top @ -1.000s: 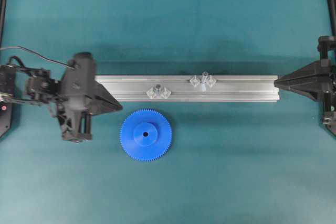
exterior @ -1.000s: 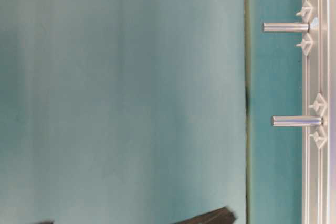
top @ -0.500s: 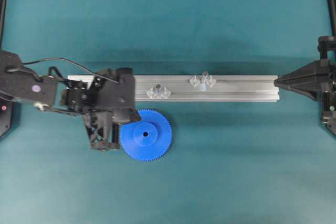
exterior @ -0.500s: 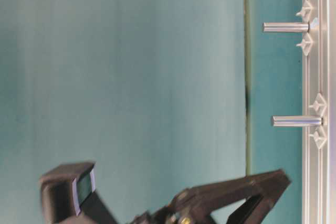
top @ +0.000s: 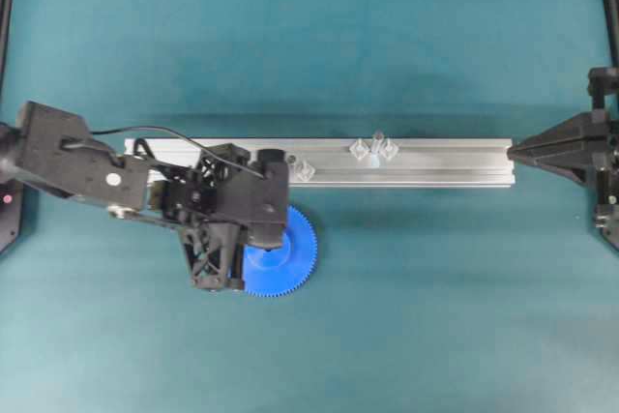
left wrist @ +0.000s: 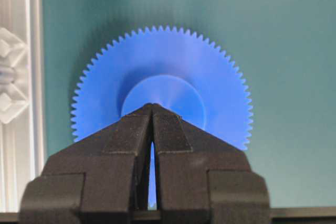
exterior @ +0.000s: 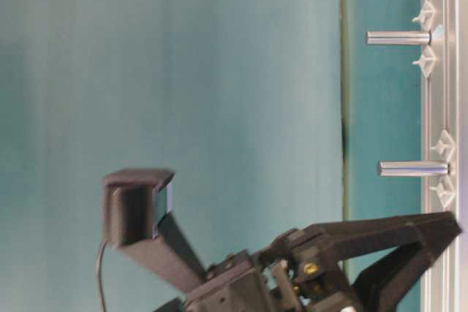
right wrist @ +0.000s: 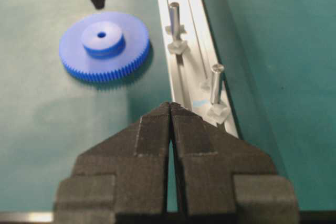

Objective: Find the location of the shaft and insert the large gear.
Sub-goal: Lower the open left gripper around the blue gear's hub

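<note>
At lower centre-left of the overhead view, the large gear (top: 290, 256) lies flat on the teal desk (top: 435, 316), just below the aluminium rail (top: 445, 163). The left gripper (left wrist: 152, 107) hangs over its hub, fingers pressed together, holding nothing. The shaft (top: 376, 139) stands on the rail right of centre. The right gripper (right wrist: 171, 105) is closed too.

Large gear (right wrist: 105, 45): bright blue, toothed, raised hub with centre hole, flat just beside the aluminium rail (right wrist: 181, 72). Shaft (right wrist: 216, 84): slim silvery pin, upright on that rail, flanked by clear pieces.
</note>
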### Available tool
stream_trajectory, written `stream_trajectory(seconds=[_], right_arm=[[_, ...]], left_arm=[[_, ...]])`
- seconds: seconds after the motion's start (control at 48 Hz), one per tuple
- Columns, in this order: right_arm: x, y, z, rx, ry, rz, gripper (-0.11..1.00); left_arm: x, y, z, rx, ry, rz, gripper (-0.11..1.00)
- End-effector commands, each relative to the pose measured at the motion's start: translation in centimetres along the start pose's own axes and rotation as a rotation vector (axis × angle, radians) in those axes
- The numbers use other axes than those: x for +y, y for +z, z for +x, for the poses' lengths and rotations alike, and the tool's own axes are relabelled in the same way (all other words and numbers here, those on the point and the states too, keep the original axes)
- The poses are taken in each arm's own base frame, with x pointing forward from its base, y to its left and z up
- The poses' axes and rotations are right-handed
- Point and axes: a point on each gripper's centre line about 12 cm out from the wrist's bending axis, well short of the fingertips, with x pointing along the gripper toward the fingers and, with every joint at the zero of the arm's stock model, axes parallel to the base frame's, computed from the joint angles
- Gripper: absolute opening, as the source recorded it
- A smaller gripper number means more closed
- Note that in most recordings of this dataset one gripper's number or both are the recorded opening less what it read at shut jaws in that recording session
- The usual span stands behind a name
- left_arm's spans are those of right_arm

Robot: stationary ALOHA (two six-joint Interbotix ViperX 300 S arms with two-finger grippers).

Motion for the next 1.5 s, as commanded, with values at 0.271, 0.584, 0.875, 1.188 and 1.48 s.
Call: stream_trajectory(seconds=[0.271,0.584,0.875,1.188,1.48], right_arm=[[-0.2,0.4,-0.2,-0.018,-0.01,0.014,0.0],[-0.2,-0.1,-0.2,-0.006,-0.011,0.022,0.0],[-0.3,-0.5,-0.2,0.0,-0.012,0.039,0.0],[-0.3,-0.6,-0.2,-0.001,-0.011,0.041,0.0],[-0.3,-0.6,-0.3,-0.001,-0.011,0.041,0.0]], left_arm=[[-0.9,1.9,0.6,0.06,-0.004,0.021,0.0],[-1.0,2.6,1.1,0.182,0.007,0.026,0.0],[-1.4,3.0,1.6,0.229,0.004,0.061,0.0],[-1.4,3.0,1.7,0.299,0.011,0.058,0.0],[-1.3,3.4,1.9,0.297,0.012,0.063,0.0]])
